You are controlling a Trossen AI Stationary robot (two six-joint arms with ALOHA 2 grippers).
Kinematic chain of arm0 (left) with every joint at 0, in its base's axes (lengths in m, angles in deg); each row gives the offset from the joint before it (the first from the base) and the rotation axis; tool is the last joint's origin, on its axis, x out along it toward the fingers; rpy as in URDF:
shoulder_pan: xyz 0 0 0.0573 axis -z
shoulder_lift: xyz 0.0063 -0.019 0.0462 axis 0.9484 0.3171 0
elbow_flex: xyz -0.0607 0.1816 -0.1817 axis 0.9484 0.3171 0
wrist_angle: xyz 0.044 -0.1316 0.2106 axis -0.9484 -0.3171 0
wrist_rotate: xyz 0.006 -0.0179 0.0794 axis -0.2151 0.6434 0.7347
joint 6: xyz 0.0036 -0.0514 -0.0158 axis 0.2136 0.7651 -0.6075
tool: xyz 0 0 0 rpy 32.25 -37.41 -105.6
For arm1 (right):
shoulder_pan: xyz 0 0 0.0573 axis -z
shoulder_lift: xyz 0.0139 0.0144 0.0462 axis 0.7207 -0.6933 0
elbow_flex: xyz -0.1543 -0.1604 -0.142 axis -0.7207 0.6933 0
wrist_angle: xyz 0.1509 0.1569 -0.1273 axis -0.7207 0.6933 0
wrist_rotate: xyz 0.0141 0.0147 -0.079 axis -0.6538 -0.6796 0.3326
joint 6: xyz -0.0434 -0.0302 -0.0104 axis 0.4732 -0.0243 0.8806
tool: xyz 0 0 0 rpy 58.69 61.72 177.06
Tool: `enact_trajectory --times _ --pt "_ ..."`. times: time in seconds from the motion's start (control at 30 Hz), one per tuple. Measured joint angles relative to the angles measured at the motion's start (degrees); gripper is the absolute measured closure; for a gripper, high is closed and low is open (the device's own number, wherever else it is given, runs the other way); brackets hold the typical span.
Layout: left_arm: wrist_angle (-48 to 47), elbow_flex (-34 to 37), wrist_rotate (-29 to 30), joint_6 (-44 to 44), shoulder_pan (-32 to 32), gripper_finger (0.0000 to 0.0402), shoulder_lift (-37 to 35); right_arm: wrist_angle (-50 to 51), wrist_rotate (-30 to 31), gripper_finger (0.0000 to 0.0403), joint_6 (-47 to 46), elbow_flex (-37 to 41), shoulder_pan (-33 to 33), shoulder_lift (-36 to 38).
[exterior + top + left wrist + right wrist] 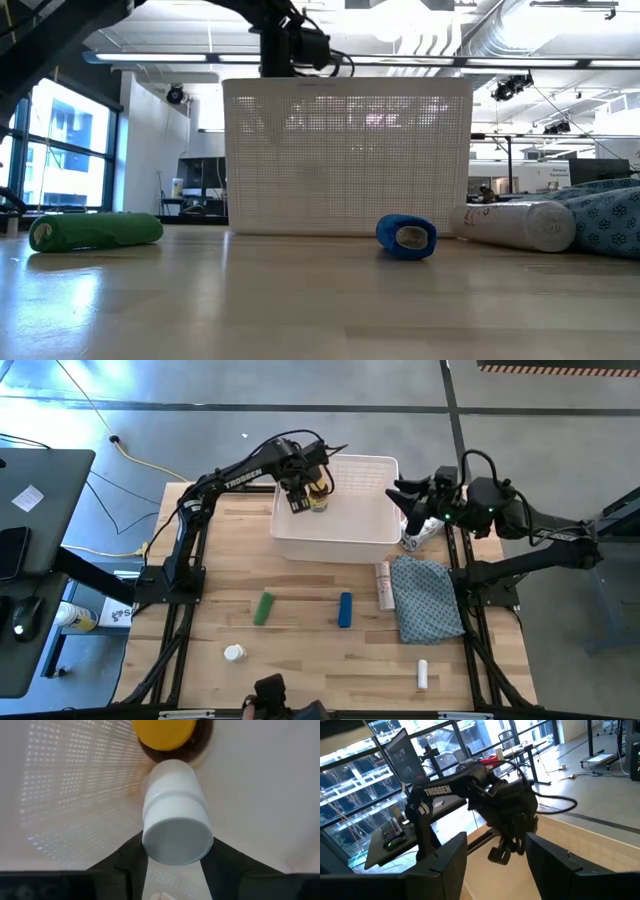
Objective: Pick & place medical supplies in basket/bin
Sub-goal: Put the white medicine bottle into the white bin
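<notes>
on table, one bin (335, 538), two bottles

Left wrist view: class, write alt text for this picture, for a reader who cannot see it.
A white pill bottle sits between the left tool's two dark fingers, its flat end facing the camera, inside the white bin. Just beyond it lies an amber bottle with a yellow cap, and light dots through the bin's lattice wall.
</notes>
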Motion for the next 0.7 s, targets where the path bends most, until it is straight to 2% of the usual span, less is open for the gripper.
enact_trajectory --times 0.1,0.17,0.43,0.57,0.7 --pt "0.1 -0.1 -2.0 -0.2 0.5 0.0189 0.0 0.4 -0.4 0.0213 0.0 0.0 0.0 0.0" --pt "0.3 -0.1 -4.8 -0.3 1.2 0.0199 0.5 0.6 -0.6 0.0213 0.0 0.0 0.0 0.0" --pt "-0.6 -0.1 -6.0 -1.9 3.9 0.0303 5.7 1.8 -0.6 0.0213 -0.9 0.0 0.0 0.0" --pt "-1.4 -0.1 -4.7 -1.0 4.2 0.0353 7.2 2.0 -0.8 0.0213 -1.0 0.0 0.0 0.0" --pt "-1.8 -0.1 -4.2 -0.4 4.1 0.0379 7.1 4.3 -0.8 0.0213 -2.6 0.0 0.0 0.0"
